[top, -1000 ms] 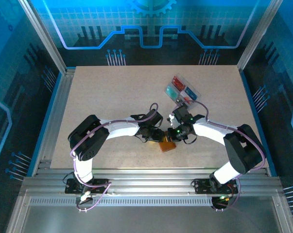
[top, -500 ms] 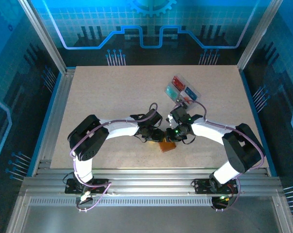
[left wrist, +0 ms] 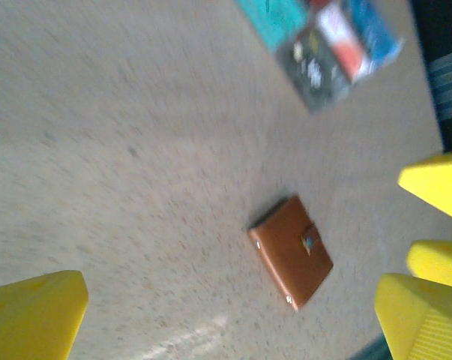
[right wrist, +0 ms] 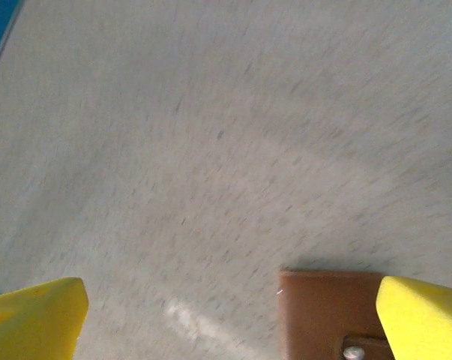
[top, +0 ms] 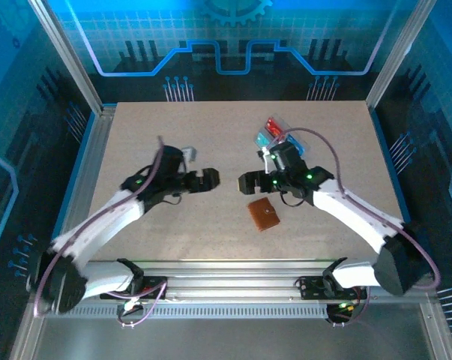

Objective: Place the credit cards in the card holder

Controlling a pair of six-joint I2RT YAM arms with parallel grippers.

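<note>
The card holder (top: pixel 264 214) is a brown leather wallet lying closed and flat on the table, clasp tab up. It also appears in the left wrist view (left wrist: pixel 291 251) and the right wrist view (right wrist: pixel 327 315). The credit cards (top: pixel 269 132), red, teal and blue, lie in a clear tray at the back, partly behind my right arm; in the left wrist view these cards (left wrist: pixel 319 34) look blurred. My left gripper (top: pixel 209 178) hovers open, left of and behind the wallet. My right gripper (top: pixel 246 182) hovers open just behind the wallet. Neither holds anything.
The clear plastic tray (top: pixel 284 127) stands at the back right of the speckled table (top: pixel 173 135). Aluminium rails (top: pixel 91 165) edge the table on the left, and a metal frame (top: pixel 233 270) runs along the near edge.
Both grippers were together at the wallet and have opened and drawn back from it. The left arm swung left; the right arm moved back. The wallet now lies alone, closed.
</note>
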